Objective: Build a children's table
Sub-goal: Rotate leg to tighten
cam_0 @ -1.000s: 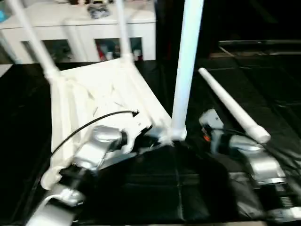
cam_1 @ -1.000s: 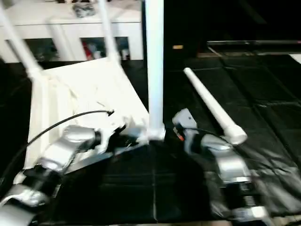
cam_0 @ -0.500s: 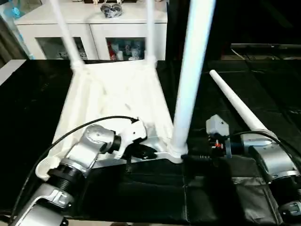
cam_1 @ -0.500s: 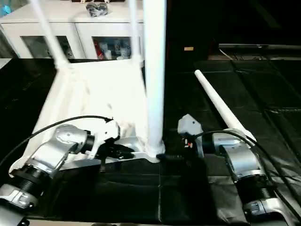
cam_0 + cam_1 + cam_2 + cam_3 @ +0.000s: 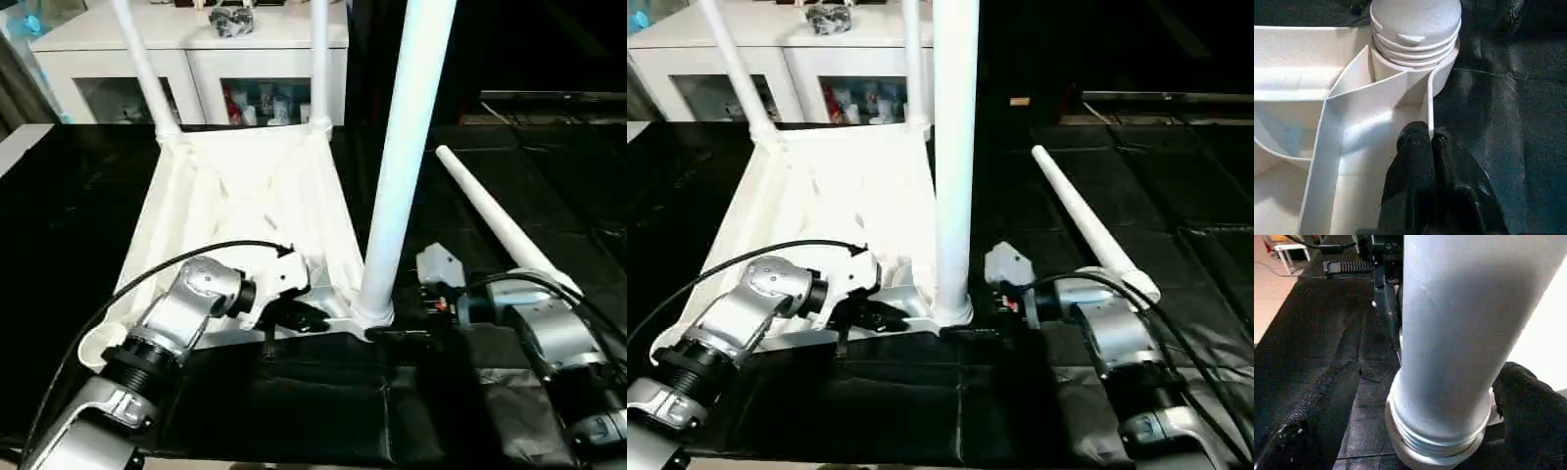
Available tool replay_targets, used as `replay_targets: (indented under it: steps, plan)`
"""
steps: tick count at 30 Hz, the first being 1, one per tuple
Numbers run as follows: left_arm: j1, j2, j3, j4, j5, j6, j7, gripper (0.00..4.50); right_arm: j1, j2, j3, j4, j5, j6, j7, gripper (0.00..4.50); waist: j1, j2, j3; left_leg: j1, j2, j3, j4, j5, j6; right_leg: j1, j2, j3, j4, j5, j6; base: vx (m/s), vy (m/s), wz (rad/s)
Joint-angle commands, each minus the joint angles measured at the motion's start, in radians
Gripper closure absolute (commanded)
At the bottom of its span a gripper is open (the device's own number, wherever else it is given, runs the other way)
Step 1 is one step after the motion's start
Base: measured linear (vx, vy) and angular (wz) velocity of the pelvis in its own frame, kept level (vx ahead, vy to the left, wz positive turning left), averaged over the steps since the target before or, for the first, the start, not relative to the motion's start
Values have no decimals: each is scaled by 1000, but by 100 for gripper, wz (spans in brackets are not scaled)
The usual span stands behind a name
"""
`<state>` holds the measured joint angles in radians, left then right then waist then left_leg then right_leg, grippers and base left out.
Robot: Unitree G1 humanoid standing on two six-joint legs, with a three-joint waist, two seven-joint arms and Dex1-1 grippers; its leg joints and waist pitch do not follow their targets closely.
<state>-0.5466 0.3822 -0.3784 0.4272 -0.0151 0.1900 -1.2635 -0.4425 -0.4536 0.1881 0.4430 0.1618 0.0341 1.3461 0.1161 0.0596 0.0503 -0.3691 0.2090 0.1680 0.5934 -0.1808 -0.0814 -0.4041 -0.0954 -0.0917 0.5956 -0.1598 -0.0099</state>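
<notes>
The children's table top (image 5: 245, 196) lies upside down on a black mat, ribs facing up. Two legs (image 5: 142, 69) stand in its far corners, and a third, thick leg (image 5: 402, 147) rises from the near right corner socket. The last leg (image 5: 500, 225) lies loose on the mat to the right. My left gripper (image 5: 312, 318) is shut, pinching the top's thin rim wall (image 5: 1429, 105) just beside that socket. My right gripper (image 5: 387, 328) is open, its fingers (image 5: 1528, 406) standing on either side of the thick leg's base (image 5: 1435, 431).
A white cabinet (image 5: 196, 59) with glass doors stands behind the table top. The near left corner socket (image 5: 95, 345) holds no leg. Black mat (image 5: 294, 411) covers the raised table around the work, and cables run over both forearms.
The whole picture has shifted and steadied as the camera moved. The right gripper has edged slightly closer to the thick leg's base. The left gripper keeps its pinch on the rim.
</notes>
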Motion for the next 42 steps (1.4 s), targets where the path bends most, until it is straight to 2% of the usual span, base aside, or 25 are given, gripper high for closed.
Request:
replay_targets:
  steps: [1,8,16,17,21,30,31,32,33,34,36,39,40,41,42]
  plan:
    - [-2,2,-35,-21,7,-13,-45,450,-17,0,8,2,12,6,21,20,-6,-15,-74,6,18,4,-65,-193,83,55,-44,40,-63,-241,-226,0,0,0]
    - [3,8,-38,-27,7,-12,-54,450,-35,8,6,49,5,-4,18,68,-6,-10,-73,8,18,4,-64,-201,75,54,-44,40,-64,-250,-226,0,0,0]
    - [6,9,-45,-35,1,-10,-59,450,-44,16,5,64,11,-3,24,132,-6,-12,-76,6,18,4,-63,-188,79,56,-43,40,-60,-220,-235,0,0,0]
    - [7,9,-46,-36,2,-9,-59,450,-44,16,9,68,11,-5,30,151,-6,-14,-75,6,18,5,-63,-188,81,56,-44,40,-61,-225,-235,0,0,0]
    - [7,10,-44,-36,2,-2,-54,450,-39,17,17,68,11,-1,43,178,-6,-14,-74,6,18,4,-64,-194,78,56,-44,40,-62,-243,-229,0,0,0]
    - [6,-14,-22,-31,-12,56,-3,450,10,57,-1,5,54,78,-12,188,-6,-12,-74,6,18,4,-65,-188,77,56,-44,40,-61,-237,-230,0,0,0]
    - [3,-26,-14,-28,-14,77,20,450,23,66,2,-11,52,107,-38,188,-7,-13,-72,7,18,5,-65,-192,73,55,-42,41,-64,-245,-224,0,0,0]
    - [-7,-63,9,-19,-11,120,97,450,49,97,3,-44,47,165,-113,189,-7,-7,-68,9,18,5,-68,-206,65,54,-43,41,-67,-271,-219,0,0,0]
    - [-12,-83,21,-17,-10,146,139,450,60,116,0,-59,47,194,-155,189,-8,-10,-67,10,17,4,-69,-218,60,54,-43,40,-71,-293,-211,0,0,0]
    - [-12,-83,21,-17,-10,146,139,450,60,116,0,-59,47,194,-155,189,-11,-11,-64,12,15,3,-73,-249,47,54,-44,38,-77,-352,-194,0,0,0]
    - [-25,-159,65,-33,-22,239,269,450,90,189,-5,-93,30,239,-291,189,-19,-13,-59,15,11,1,-76,-295,30,50,-45,35,-89,-451,-162,0,0,0]
    - [-34,-240,97,-55,-25,313,383,450,98,273,-18,-96,-1,286,-444,189,-39,-14,-52,16,5,-3,-78,-332,13,47,-44,30,-104,-559,-108,0,0,0]
    - [-37,-266,105,-60,-21,330,421,450,95,301,-25,-89,-15,301,-500,189,-48,-15,-49,12,1,-6,-78,-349,7,49,-44,22,-111,-604,-83,0,0,0]
    - [-42,-300,121,-59,-13,344,480,450,88,331,-32,-80,-28,313,-561,189,-59,-14,-49,14,-4,-9,-76,-364,1,47,-43,15,-120,-645,-59,0,0,0]
    - [-46,-321,132,-57,-8,351,516,450,84,348,-36,-76,-35,320,-596,189,-65,-13,-49,19,-5,-10,-74,-375,1,44,-44,11,-126,-660,-51,0,0,0]
